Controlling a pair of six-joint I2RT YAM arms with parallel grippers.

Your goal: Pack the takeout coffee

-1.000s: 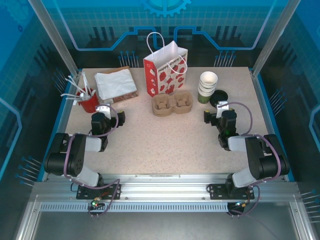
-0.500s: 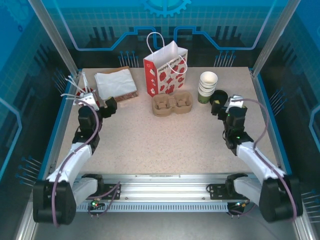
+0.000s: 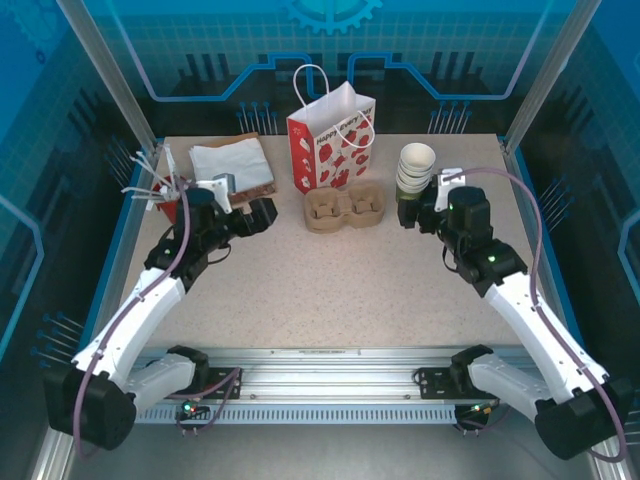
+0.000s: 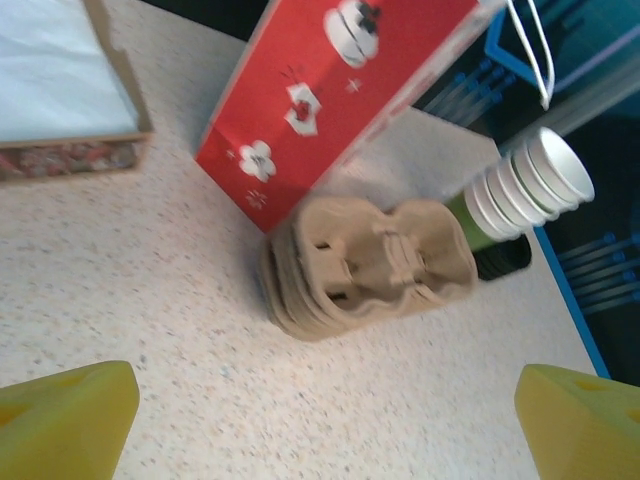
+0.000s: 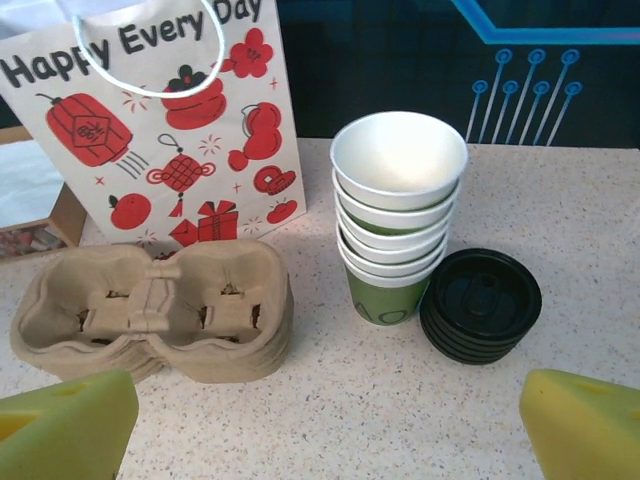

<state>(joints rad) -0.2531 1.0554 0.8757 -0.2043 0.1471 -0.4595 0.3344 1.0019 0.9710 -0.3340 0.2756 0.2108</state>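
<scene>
The takeout coffee is out of view. A stack of lidless green cups with white rims [image 3: 416, 170] [image 5: 398, 215] stands at the back right, and a stack of black lids [image 5: 480, 303] lies right beside it. My right gripper [image 3: 418, 212] [image 5: 325, 440] hovers just in front of the cups, open, with bare table between its yellow fingertips [image 5: 585, 425]. My left gripper [image 3: 266, 215] [image 4: 325, 440] is open too and faces the brown pulp cup carrier [image 3: 345, 210] [image 4: 365, 265] from the left. Neither gripper touches anything.
A red and white paper bag [image 3: 330, 140] [image 5: 150, 120] stands upright behind the carrier. White napkins in a low tray [image 3: 232, 170] and a red cup of white utensils [image 3: 170, 198] sit at the back left, close to my left arm.
Both arms have unfolded from near their bases. The left gripper swung right toward the carrier. The right gripper rose and moved slightly forward up to the cup stack. Both stayed open.
</scene>
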